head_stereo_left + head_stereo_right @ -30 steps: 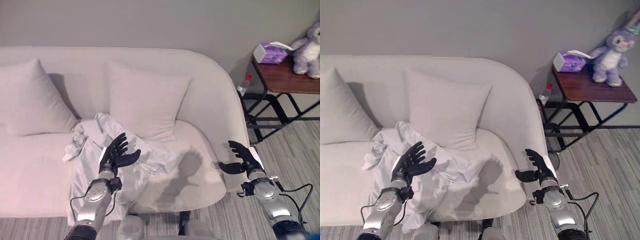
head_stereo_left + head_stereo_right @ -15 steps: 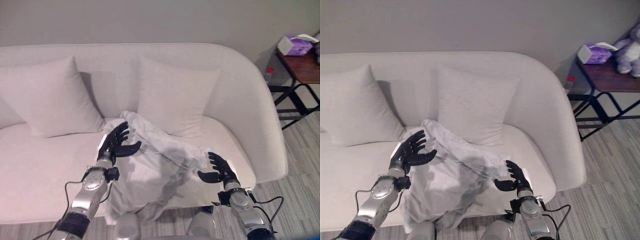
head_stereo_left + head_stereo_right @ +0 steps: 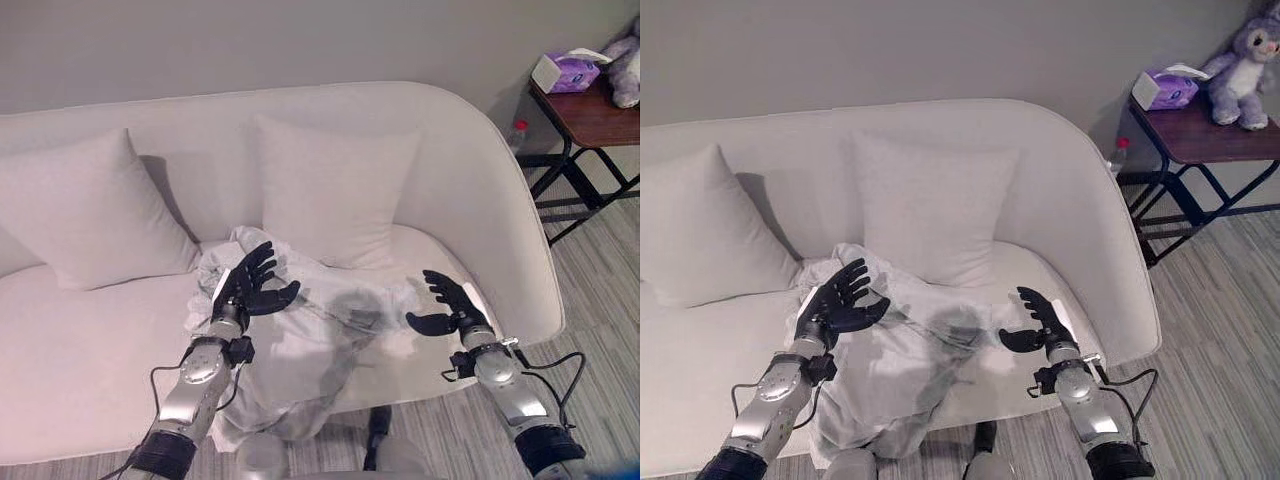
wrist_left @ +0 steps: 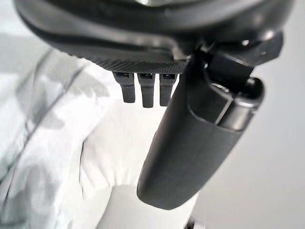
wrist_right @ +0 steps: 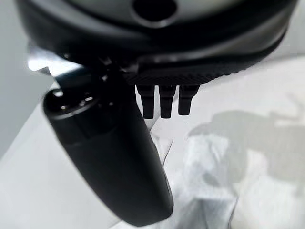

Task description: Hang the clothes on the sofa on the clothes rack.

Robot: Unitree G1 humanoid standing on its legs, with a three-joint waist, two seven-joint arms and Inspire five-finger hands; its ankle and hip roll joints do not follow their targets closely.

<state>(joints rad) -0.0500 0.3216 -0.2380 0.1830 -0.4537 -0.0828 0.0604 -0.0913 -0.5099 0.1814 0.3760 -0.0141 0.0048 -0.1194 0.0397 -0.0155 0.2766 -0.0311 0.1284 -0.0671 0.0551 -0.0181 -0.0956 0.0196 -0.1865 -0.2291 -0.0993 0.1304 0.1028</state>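
On the sofa point(image 3: 480, 210), below the middle cushion point(image 3: 335, 190), the white garment point(image 3: 310, 350) lies crumpled and spills over the seat's front edge; it looks light, limp and liable to slide, so a bunched fold near the collar seems the best hold. From the head, the left hand point(image 3: 252, 288) hovers at its upper edge, fingers spread, the right hand point(image 3: 445, 305) beside its far end, fingers apart. Past the left wrist, straight fingertips point(image 4: 143, 93) hang clear above cloth. Past the right wrist, fingertips point(image 5: 164, 105) likewise.
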